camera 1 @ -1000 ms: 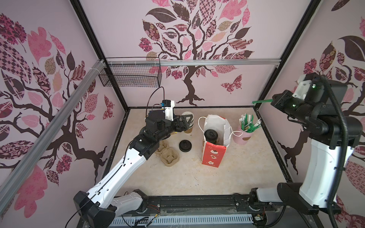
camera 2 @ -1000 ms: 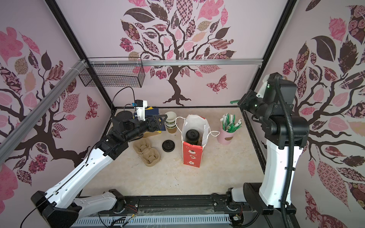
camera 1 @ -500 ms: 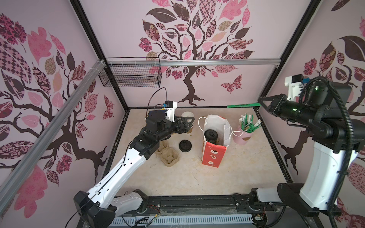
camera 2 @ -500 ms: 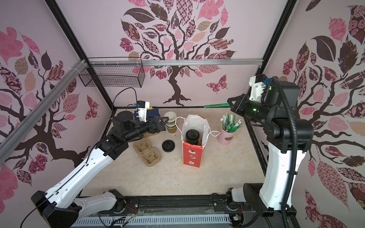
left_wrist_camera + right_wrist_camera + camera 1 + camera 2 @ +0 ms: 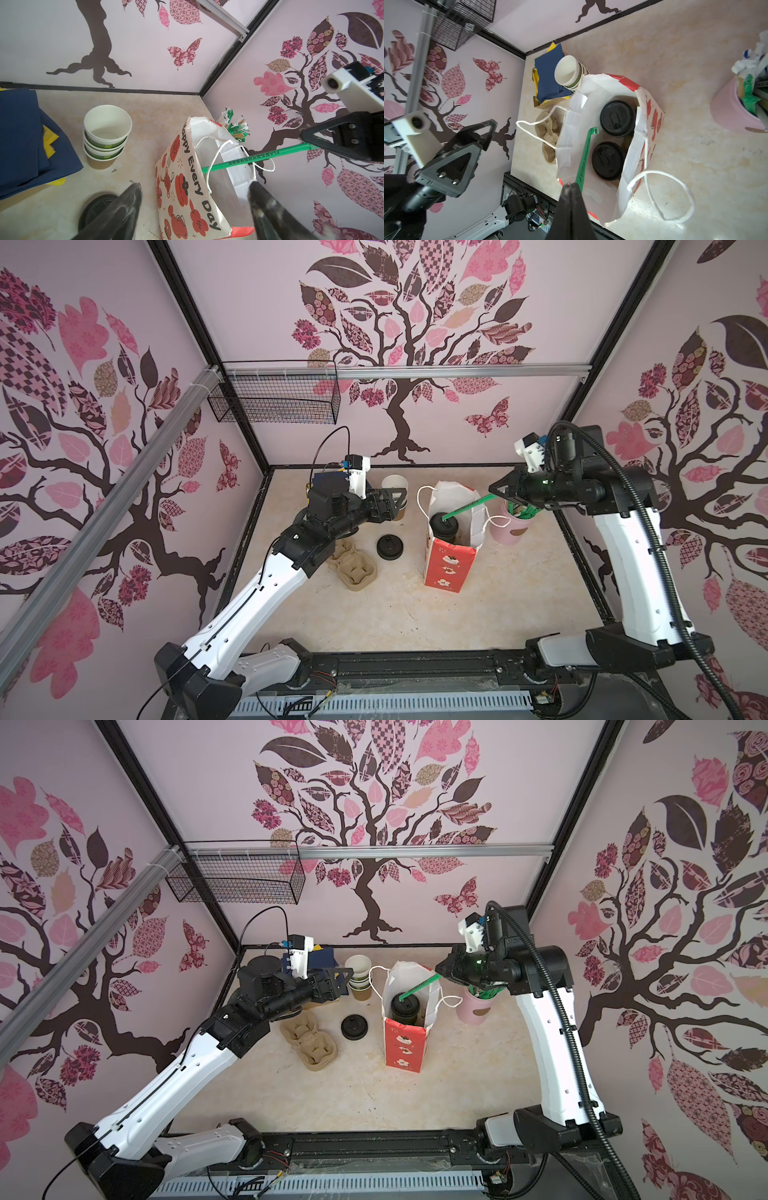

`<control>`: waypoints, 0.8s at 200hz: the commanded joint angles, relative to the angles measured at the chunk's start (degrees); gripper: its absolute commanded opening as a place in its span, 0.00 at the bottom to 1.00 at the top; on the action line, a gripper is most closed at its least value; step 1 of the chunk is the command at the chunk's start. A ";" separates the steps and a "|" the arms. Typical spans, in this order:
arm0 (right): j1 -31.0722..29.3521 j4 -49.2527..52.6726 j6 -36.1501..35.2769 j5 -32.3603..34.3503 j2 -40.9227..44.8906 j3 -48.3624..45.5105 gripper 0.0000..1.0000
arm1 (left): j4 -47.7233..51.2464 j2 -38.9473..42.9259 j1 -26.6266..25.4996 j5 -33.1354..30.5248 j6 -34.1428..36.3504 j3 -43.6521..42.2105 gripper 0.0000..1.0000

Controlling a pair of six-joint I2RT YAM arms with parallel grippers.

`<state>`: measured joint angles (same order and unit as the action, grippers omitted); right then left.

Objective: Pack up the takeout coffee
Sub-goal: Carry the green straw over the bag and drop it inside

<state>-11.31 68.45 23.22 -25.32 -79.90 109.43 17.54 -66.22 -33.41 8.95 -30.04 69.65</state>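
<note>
Two lidded coffee cups (image 5: 616,118) (image 5: 607,160) stand side by side inside the open paper bag (image 5: 446,568) in the middle of the table (image 5: 415,614). The right gripper (image 5: 492,491), jaws pressed together on a green straw (image 5: 467,506), hangs just right of the bag's mouth. The straw slants down, its tip over the lids; contact cannot be told. The left gripper (image 5: 399,502), jaws wide apart and empty, hovers left of the bag beside a stack of empty cups (image 5: 394,485), clear of the coffee.
</note>
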 commanded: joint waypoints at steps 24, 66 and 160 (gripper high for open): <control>-2.93 -13.65 1.53 7.55 0.61 -8.84 0.00 | 2.70 4.34 -0.19 -5.53 -0.43 -3.02 0.84; -11.01 -17.28 -1.03 14.02 -0.81 -13.95 0.00 | 3.79 6.95 -0.19 -7.91 -1.21 -4.67 0.84; -12.28 -6.09 -5.03 24.51 2.60 -2.56 0.59 | 1.22 6.53 -0.24 -7.60 -0.95 -5.02 0.84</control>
<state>-24.21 56.90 19.64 -8.86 -80.03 99.37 21.06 -59.40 -33.41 1.32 -31.40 66.41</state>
